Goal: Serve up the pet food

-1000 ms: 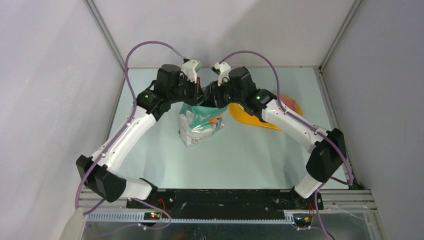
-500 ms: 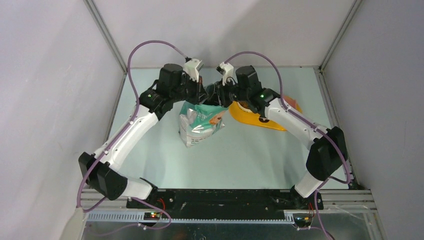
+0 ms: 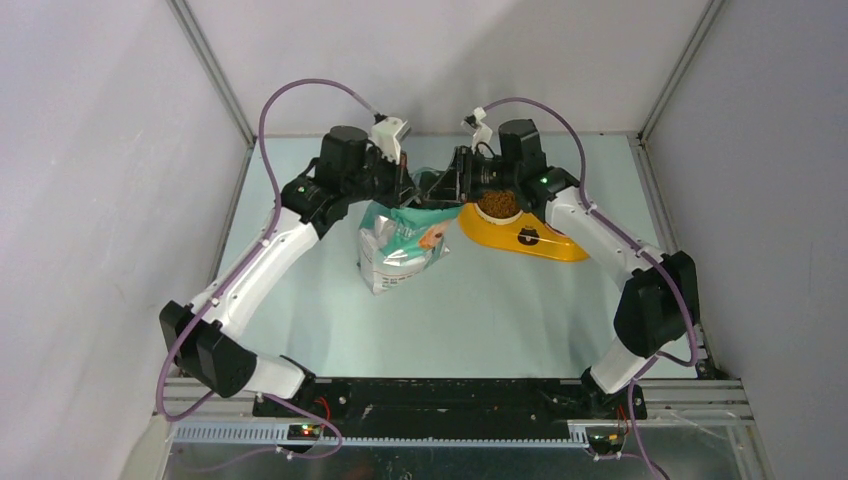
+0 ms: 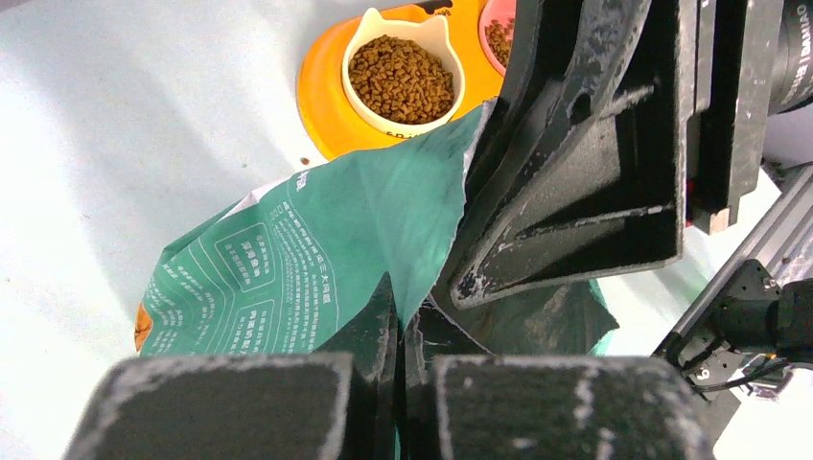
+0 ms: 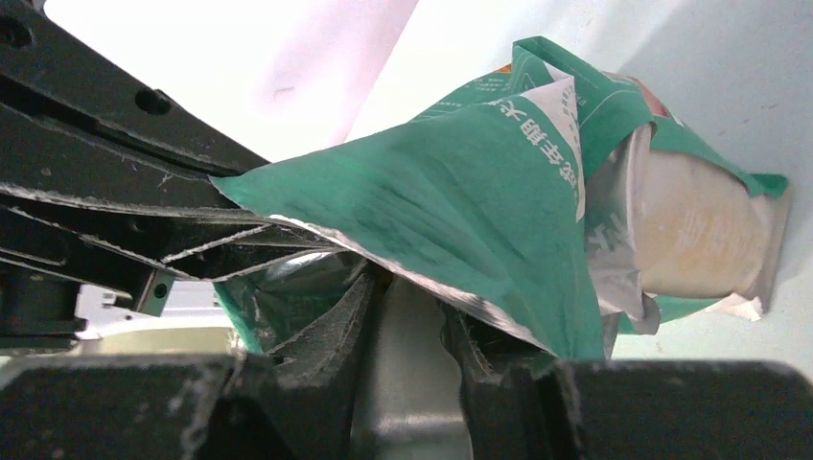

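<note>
At mid-table, teal-and-white bag [image 3: 398, 245] is propped, mouth turned toward far side. One mouth edge is pinched by left gripper [image 4: 403, 331], fingers pressed together on it. Grey scoop-like object is held in bag's mouth by right gripper [image 5: 407, 316]. Just beyond, pet food [image 3: 497, 204] is heaped in cream bowl of yellow feeder [image 3: 545, 245].

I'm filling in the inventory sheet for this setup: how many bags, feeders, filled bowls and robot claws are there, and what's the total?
teal-and-white pet food bag: 1
yellow plastic double-bowl feeder: 1
bowls holding brown kibble: 2 (cream bowl, pink bowl)
black robot claws: 2 (left claw, right claw)
Total: 6
</note>
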Motion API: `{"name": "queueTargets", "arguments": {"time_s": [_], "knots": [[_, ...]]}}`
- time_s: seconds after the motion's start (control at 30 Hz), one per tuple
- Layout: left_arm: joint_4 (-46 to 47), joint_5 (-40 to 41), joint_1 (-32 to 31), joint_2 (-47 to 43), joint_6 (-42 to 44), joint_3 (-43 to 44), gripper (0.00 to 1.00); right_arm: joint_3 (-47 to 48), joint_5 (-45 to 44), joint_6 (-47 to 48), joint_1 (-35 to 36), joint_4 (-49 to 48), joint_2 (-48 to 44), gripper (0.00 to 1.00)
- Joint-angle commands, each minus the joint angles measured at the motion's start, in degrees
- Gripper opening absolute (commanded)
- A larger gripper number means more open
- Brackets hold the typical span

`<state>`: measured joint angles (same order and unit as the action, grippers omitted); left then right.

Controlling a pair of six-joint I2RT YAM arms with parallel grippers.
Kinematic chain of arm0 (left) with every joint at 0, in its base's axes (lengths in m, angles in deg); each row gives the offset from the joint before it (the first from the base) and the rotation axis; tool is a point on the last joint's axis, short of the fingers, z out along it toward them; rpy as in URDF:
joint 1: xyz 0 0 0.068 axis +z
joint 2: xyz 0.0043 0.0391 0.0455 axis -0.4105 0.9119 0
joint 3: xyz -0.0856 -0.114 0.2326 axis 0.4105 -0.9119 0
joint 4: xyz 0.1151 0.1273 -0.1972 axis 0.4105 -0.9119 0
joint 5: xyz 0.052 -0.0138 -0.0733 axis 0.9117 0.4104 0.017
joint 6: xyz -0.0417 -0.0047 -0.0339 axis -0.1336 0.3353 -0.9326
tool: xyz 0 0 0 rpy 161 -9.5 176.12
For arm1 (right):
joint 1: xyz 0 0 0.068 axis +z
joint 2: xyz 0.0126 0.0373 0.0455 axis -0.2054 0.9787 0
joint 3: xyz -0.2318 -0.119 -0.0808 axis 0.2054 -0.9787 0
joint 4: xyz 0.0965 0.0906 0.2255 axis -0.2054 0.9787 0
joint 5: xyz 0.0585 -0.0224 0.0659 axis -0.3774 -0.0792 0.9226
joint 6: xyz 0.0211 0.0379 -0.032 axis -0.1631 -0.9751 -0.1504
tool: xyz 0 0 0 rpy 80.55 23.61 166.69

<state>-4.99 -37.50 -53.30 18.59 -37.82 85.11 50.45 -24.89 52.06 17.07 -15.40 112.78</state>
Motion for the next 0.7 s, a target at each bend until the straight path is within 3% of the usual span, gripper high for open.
{"name": "queueTargets", "arguments": {"time_s": [0.0, 0.2, 0.67], "knots": [[-2.8, 3.2, 1.1, 0.4, 5.7, 2.5, 0.00, 0.3, 5.4, -11.1, -1.1, 0.3, -0.7, 0.00], [-5.1, 3.5, 1.1, 0.3, 10.7, 3.2, 0.00, 0.3, 7.7, -15.8, -3.0, 2.0, -1.9, 0.00], [-12.9, 9.5, 1.0, 1.9, 23.0, 8.8, 0.00, -4.4, 16.6, -32.0, -10.5, -13.9, -1.0, 0.00]]}}
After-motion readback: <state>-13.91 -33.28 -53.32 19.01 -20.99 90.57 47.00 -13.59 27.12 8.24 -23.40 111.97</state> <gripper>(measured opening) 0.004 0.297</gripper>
